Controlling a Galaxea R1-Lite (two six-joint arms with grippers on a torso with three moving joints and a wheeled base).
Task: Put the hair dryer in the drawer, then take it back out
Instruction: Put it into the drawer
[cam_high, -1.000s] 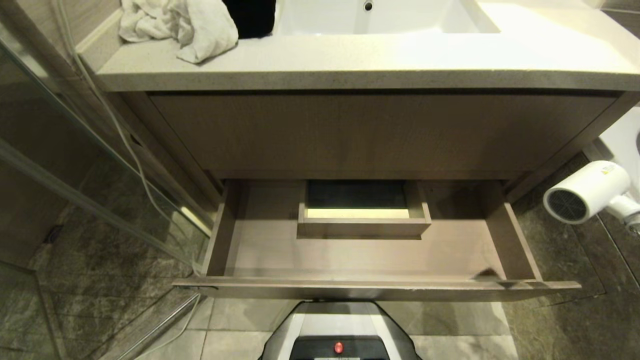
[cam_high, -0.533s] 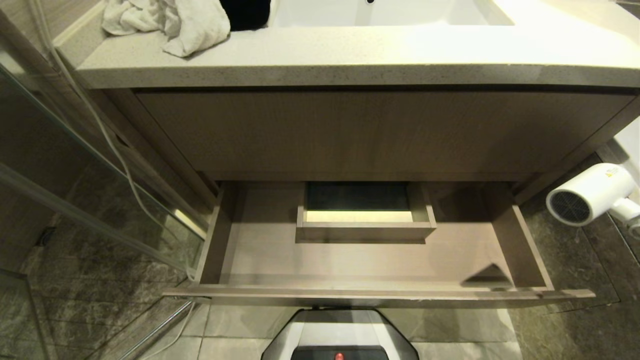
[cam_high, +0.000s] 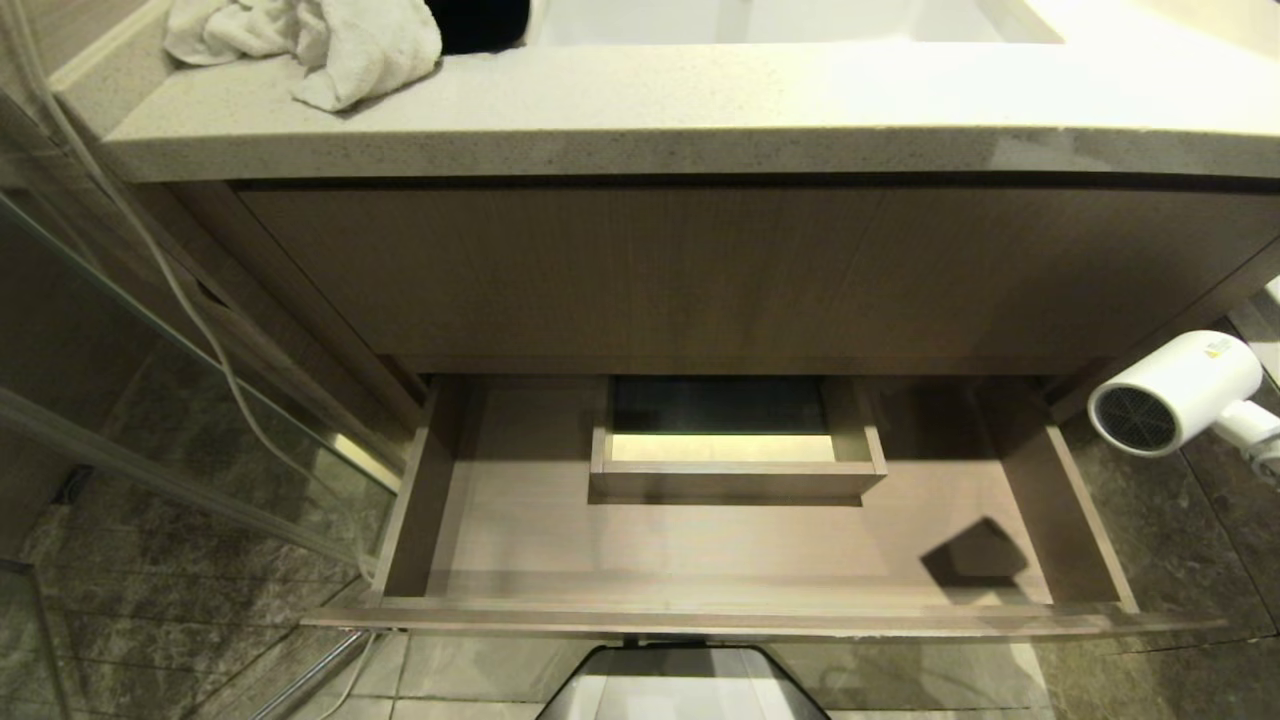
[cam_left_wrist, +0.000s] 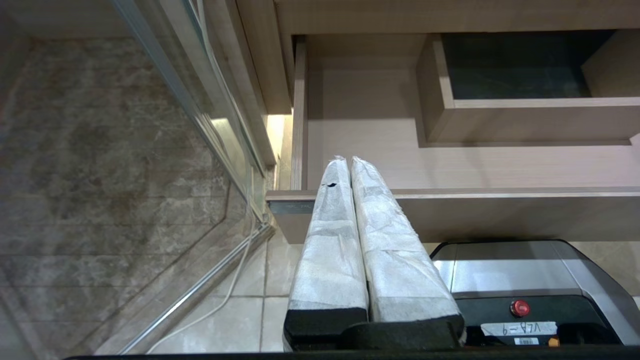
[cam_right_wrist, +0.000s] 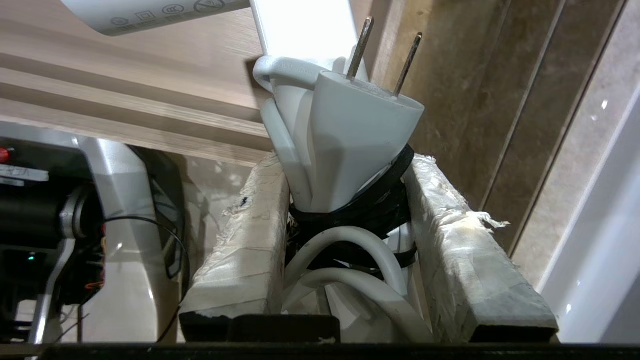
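The wide, shallow light-brown wood-grain drawer (cam_high: 740, 540) stands pulled out under the pale speckled stone counter (cam_high: 640, 120). The small white plastic hair dryer (cam_high: 1170, 393) hangs off to its right over the dark floor, the right pincer (cam_right_wrist: 345, 235) clamped on its bundled cord and handle. The left pincer (cam_left_wrist: 347, 165) is pressed together, holding nothing, near the drawer's front.

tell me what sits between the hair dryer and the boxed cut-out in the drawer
Head view: only the drawer's bare floor and its right side wall lie between the held hair dryer and the cut-out.
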